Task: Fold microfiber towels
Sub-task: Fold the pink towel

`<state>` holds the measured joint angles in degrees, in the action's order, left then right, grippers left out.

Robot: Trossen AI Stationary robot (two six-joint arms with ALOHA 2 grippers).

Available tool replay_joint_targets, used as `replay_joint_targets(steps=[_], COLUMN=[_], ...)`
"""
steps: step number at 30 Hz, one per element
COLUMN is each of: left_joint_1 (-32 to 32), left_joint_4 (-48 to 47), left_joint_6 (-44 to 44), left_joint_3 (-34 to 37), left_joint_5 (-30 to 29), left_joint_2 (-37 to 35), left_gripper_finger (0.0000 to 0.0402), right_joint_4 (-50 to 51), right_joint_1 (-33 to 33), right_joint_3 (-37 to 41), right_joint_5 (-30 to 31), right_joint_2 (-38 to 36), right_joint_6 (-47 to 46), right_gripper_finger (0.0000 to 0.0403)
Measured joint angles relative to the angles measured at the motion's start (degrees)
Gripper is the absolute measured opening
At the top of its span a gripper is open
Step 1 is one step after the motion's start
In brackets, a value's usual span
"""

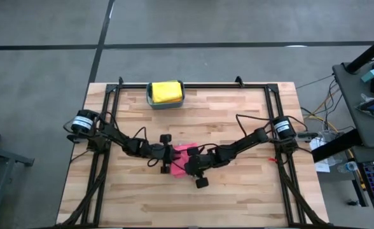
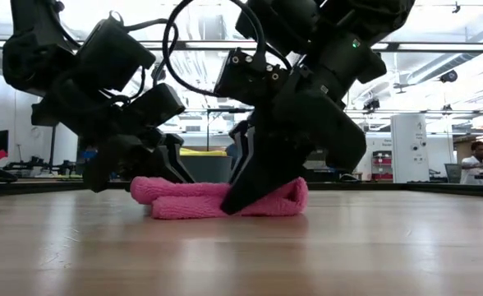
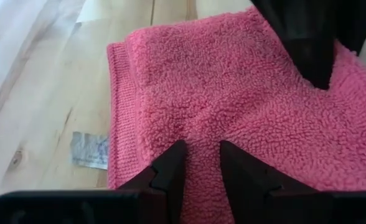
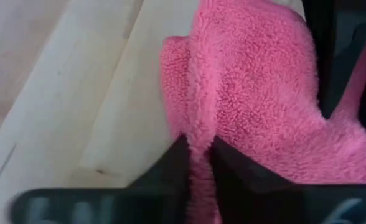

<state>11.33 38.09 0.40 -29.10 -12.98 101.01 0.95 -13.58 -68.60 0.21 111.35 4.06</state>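
At the middle of the pale butcher-block wooden table [image 1: 238, 191], a pink microfiber towel [image 2: 225, 200] lies in a soft, nubbly fold, its looped pile thick and fuzzy and one hemmed edge knitted flat. It sits doubled over, with rounded rolls at both ends as seen from table height. My left claw [image 3: 200, 163] is over this pink cloth with its two dark plastic fingers partly open, on the towel's left side. My right claw [image 4: 198, 158] has its fingers squeezed tight on a raised pleat of the same towel, at the towel's right side, so both claws meet over it. Near the table's far edge stands a teal rectangular plastic bin [image 1: 150, 99], and in it rests a folded yellow microfiber towel [image 1: 166, 92] that fills most of the bin.
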Motion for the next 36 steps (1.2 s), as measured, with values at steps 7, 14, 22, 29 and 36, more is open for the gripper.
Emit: replay_joint_targets(steps=[7,14,22,29,36], left_joint_1=[0.6,2.3,3.4,3.4,3.4], left_joint_4=[0.0,-0.1,-0.1,-2.7,-12.3], left_joint_6=[-0.1,0.0,-0.1,-1.5,-1.5], left_joint_3=[-0.1,-0.9,-0.9,-0.7,-0.4], left_joint_5=[0.8,3.4,4.9,0.3,-4.7], left_joint_2=[0.0,0.0,0.0,-2.3,-8.2], left_gripper_finger=[0.0089,0.0089,0.0089,0.0089,0.0089], right_joint_4=[1.8,4.5,10.3,10.5,10.7], right_joint_1=[0.0,1.0,6.8,7.4,7.4], right_joint_3=[-1.5,-4.6,-6.2,-6.0,-6.0], right_joint_5=[1.5,1.4,-2.4,-4.3,-9.8], right_joint_2=[-2.8,-3.9,-3.5,-3.5,-3.5], right_joint_6=[1.1,1.2,-3.4,-3.5,-5.5], right_gripper_finger=[0.0013,0.0013,0.0013,0.0012,0.0012])
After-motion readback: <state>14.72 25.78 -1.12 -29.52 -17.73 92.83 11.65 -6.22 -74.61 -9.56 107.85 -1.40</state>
